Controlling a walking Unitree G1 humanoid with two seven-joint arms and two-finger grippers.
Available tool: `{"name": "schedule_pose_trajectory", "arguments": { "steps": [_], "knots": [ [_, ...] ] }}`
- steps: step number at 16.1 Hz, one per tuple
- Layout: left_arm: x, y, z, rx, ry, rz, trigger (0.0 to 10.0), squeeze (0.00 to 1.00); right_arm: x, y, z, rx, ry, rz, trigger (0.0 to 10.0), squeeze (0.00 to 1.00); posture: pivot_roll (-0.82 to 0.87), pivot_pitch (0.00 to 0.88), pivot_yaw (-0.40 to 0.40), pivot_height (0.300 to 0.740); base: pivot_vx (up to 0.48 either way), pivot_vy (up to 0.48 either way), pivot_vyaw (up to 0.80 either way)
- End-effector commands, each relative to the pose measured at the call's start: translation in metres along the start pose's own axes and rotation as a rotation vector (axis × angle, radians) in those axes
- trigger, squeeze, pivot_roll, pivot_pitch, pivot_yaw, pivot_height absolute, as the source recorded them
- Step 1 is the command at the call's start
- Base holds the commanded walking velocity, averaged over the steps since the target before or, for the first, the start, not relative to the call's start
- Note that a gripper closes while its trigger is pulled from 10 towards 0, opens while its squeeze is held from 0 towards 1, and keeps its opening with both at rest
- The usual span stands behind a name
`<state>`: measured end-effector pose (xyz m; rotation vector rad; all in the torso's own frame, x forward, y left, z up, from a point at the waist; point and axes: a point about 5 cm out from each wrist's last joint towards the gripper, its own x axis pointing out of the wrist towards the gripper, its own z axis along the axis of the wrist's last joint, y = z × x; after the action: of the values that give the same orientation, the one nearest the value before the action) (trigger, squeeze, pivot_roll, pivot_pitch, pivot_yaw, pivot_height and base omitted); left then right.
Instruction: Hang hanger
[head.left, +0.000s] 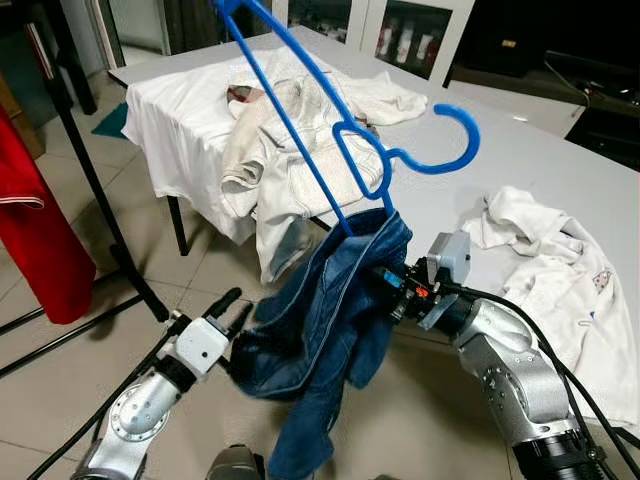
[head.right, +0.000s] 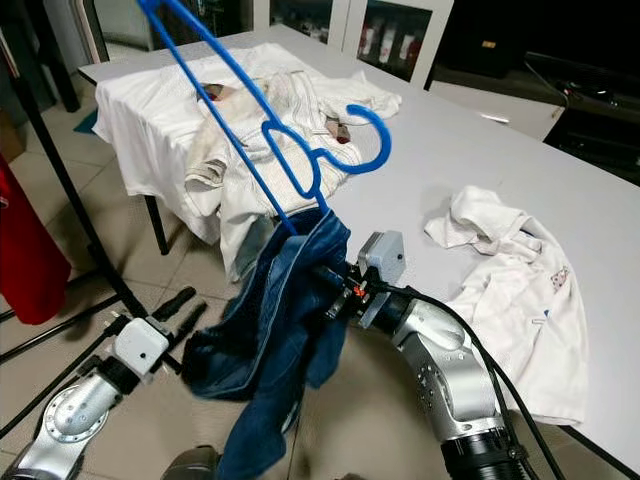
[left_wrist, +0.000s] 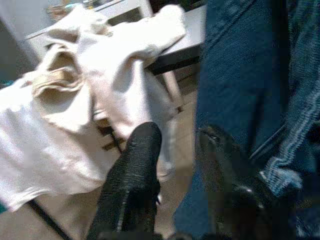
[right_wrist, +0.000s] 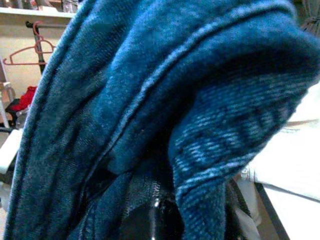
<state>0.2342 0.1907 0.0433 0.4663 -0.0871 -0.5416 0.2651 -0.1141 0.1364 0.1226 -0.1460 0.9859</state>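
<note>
Right hand (head.left: 388, 282) clamped on blue hanger (head.left: 345, 140) with jeans (head.left: 320, 340) draped, held above surface (head.left: 560, 170) edge; left hand (head.left: 235, 308) narrowly open beside the denim; carry step, next likely swinging toward the rack.

Left gripper (head.left: 236, 307) parted — right gripper (head.left: 385, 276) apparently clamped.

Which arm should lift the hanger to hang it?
Right. Its tool is buried in the denim garment just under the blue hanger. The left tool sits low beside the hanging cloth, fingers open, holding nothing.
</note>
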Motion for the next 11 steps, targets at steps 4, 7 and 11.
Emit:
{"name": "schedule_pose_trajectory", "arguments": {
  "steps": [4,7,11],
  "knots": [
    [0.006,-0.014,0.009,0.013,-0.063,-0.101,10.0,1.00,0.000,-0.004,0.013,-0.036,-0.028,0.001,0.0,0.00,0.12,0.020,-0.094,0.710,0.000,0.000,0.00],
    [0.004,-0.002,0.017,0.079,-0.102,-0.042,10.0,0.69,-0.002,-0.009,0.015,-0.055,-0.031,-0.043,0.0,0.00,0.12,0.022,-0.093,0.710,0.000,0.000,0.00],
    [0.004,0.011,0.039,0.103,-0.193,0.015,10.0,0.00,-0.001,-0.024,0.021,-0.084,-0.066,-0.154,0.0,0.00,0.14,0.026,-0.093,0.710,0.000,0.000,0.00]
  ]
}}
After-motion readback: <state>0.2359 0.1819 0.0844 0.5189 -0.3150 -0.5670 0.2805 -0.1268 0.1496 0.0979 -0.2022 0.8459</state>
